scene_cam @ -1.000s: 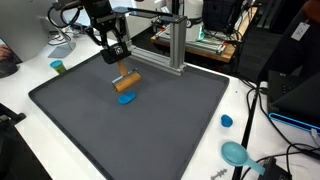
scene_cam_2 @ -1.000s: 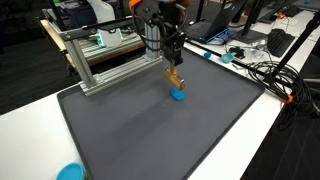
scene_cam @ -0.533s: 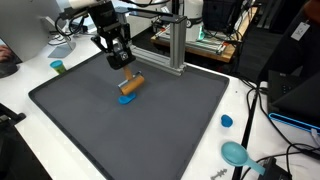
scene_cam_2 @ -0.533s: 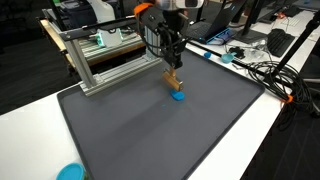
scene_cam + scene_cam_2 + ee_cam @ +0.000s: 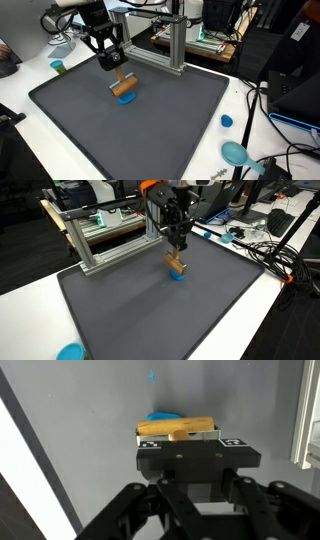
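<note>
Here's the hand, upper left of the frame over the grey mat, and it's clamped tight on the short stem of a wooden piece. That piece hangs just below and slightly right of the hand in both exterior views. In the wrist view it sits directly above the hand at centre frame, with the long bar of the wooden piece running left to right, square across the stem. Right beneath the bar is a blue disc, peeking out at the bar's upper left in the wrist view. Whether wood touches blue or just hovers over it, I can't tell. Count them up: one wooden piece, one blue disc under it, one teal cup far left on the bench, one blue cap and one teal scoop lower right, and one metal frame behind.
</note>
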Controlling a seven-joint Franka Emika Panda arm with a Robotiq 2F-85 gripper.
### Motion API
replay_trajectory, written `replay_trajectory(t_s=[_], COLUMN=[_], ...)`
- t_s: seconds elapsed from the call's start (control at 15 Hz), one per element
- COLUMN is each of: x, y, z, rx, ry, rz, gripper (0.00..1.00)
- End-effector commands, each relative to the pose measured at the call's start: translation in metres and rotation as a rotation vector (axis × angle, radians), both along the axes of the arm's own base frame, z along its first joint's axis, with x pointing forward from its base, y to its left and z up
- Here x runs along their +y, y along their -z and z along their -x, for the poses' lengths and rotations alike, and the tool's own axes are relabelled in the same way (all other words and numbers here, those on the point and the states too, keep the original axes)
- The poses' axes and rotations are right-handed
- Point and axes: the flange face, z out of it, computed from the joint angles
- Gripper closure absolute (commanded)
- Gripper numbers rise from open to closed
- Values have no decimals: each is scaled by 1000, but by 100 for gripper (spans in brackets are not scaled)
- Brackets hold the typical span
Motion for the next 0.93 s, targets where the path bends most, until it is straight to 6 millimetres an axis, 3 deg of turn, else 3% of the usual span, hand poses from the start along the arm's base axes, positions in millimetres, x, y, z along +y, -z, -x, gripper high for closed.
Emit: replay_trajectory(t_s=[0.0, 0.07, 0.13, 0.87], x=[-2, -4, -2, 1], y=[-1, 0, 3, 27], z=[-3, -5, -8, -8], rx=[6, 10, -20, 20], ry=[3, 5, 30, 61], rz=[9, 14, 3, -18], gripper=[53, 53, 78, 78])
